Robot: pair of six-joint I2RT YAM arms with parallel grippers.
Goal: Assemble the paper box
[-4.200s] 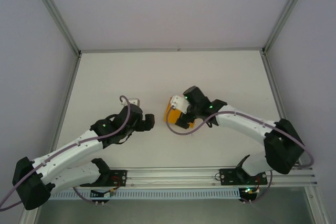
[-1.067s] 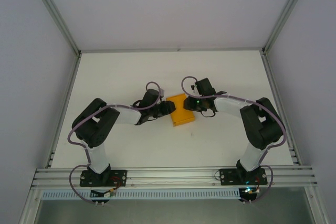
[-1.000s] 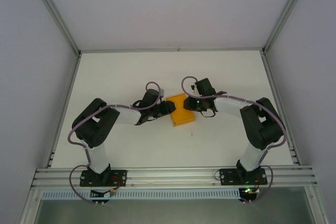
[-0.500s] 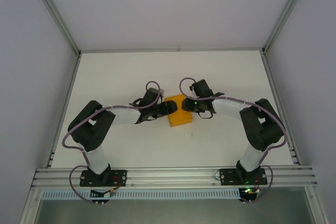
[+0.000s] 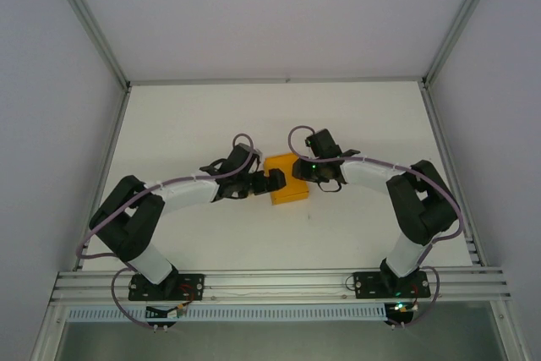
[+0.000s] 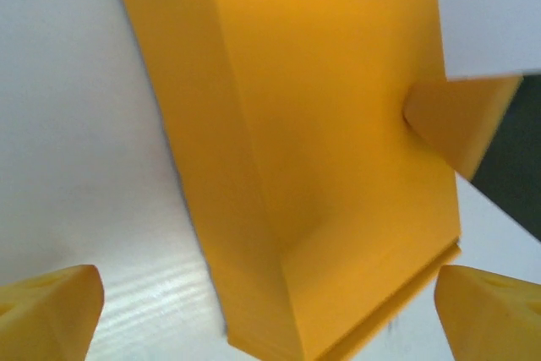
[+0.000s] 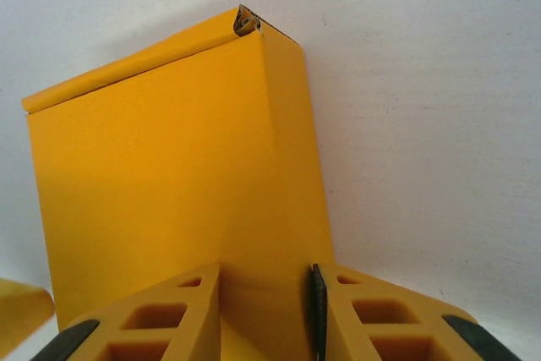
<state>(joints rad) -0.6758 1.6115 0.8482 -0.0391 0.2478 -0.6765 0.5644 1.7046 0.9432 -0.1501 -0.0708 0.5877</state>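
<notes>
Paper box (image 5: 286,182): folded, lying mid-table (image 5: 338,124) between my two arms. Right gripper (image 5: 302,171) pinches one end of it; left gripper (image 5: 270,182) is spread wide just beside it, holding nothing. Risk: with a one-sided hold, I expect the thin card could pivot or a flap could spring open.

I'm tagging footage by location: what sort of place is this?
Probably a robotics lab test cell: a white table enclosed by plain panels on an aluminium frame, with a left arm and right arm bolted to a rail, working on a paper box.

Matte card paper box (image 7: 169,166) on smooth white table (image 7: 423,124).
</notes>
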